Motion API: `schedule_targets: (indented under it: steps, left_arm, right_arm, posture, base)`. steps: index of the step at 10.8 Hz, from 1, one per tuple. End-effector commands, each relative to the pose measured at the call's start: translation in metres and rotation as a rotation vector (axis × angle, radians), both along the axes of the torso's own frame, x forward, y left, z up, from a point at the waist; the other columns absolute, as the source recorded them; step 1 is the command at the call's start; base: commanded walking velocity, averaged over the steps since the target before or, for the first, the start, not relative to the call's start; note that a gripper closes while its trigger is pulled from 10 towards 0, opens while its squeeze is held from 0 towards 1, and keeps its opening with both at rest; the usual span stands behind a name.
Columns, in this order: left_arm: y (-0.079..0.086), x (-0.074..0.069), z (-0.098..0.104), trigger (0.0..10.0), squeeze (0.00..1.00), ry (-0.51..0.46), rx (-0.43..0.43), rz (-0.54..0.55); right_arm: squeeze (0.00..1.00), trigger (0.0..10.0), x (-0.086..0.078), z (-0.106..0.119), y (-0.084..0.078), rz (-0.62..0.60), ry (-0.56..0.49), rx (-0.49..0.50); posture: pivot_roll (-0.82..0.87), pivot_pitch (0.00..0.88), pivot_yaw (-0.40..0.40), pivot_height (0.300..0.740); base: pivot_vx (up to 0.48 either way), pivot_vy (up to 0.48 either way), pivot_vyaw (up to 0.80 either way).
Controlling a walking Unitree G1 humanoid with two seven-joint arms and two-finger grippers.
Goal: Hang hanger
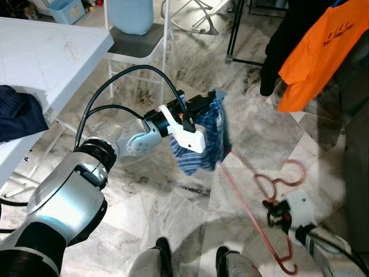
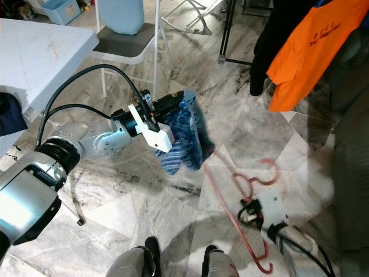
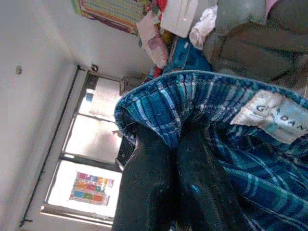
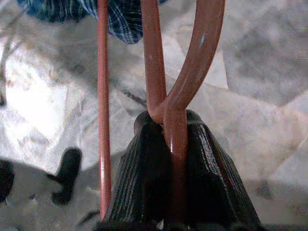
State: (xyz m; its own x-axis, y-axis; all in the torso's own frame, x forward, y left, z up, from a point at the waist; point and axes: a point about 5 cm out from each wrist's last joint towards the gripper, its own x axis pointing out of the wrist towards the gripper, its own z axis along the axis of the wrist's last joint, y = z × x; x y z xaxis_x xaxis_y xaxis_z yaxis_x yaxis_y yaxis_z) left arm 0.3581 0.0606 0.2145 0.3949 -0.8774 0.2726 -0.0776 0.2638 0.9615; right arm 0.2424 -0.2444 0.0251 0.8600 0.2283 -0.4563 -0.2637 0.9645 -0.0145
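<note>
While the right gripper [image 4: 175, 139] is clamped on one red hanger [image 1: 253, 190] low over the marble floor [image 1: 173, 213], one pair of blue plaid shorts [image 1: 204, 141] is pinched by the left gripper [image 3: 178, 159], its fingertips hidden in cloth.

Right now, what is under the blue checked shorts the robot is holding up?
Below the blue plaid shorts, pinched by the left gripper, lies bare marble floor. The red hanger, held by the right gripper, has one end hidden behind the cloth.
</note>
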Motion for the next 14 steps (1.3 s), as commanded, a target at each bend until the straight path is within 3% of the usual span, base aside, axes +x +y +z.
schedule_targets:
  steps: [1,3,4,6,7,9,11,14]
  left_arm:
    - [-0.008,-0.013,-0.012,10.0,0.0,0.053,-0.012,-0.091]
    - [-0.025,-0.04,-0.047,10.0,0.0,0.189,-0.001,-0.231]
    - [-0.035,-0.059,-0.077,10.0,0.0,0.301,0.035,-0.284]
    - [-0.035,-0.072,-0.116,10.0,0.0,0.44,0.111,-0.233]
    - [-0.028,-0.076,-0.137,10.0,0.0,0.519,0.135,-0.148]
    - [-0.022,-0.078,-0.152,10.0,0.0,0.568,0.153,-0.065]
    - [-0.015,-0.074,-0.166,10.0,0.0,0.55,0.216,0.064]
    - [0.001,-0.068,-0.184,10.0,0.0,0.522,0.341,0.228]
  right_arm:
    - [0.0,10.0,-0.005,-0.015,-0.005,-0.119,0.075,0.09]
    - [0.0,10.0,0.005,-0.02,-0.007,-0.27,0.104,0.181]
    - [0.0,10.0,0.019,-0.011,-0.011,-0.402,0.046,0.291]
    - [0.0,10.0,0.04,0.017,-0.012,-0.47,-0.076,0.443]
    - [0.0,10.0,0.054,0.052,0.001,-0.392,-0.199,0.523]
    - [0.0,10.0,0.064,0.088,0.017,-0.361,-0.288,0.735]
    - [0.0,10.0,0.064,0.11,0.048,-0.212,-0.273,0.813]
    - [0.0,10.0,0.064,0.135,0.064,-0.095,-0.298,0.85]
  posture:
    - [-0.08,0.249,0.086,0.74]
    - [-0.07,0.25,0.097,0.74]
    - [-0.07,0.252,0.101,0.74]
    - [-0.08,0.256,0.104,0.74]
    - [-0.09,0.259,0.106,0.74]
    - [-0.1,0.26,0.107,0.74]
    - [-0.1,0.255,0.099,0.74]
    - [-0.1,0.249,0.092,0.74]
  base:
    - [0.0,0.0,0.0]
    - [0.0,0.0,0.0]
    - [0.0,0.0,0.0]
    - [0.0,0.0,0.0]
    - [0.0,0.0,0.0]
    - [0.0,0.0,0.0]
    - [0.0,0.0,0.0]
    - [0.0,0.0,0.0]
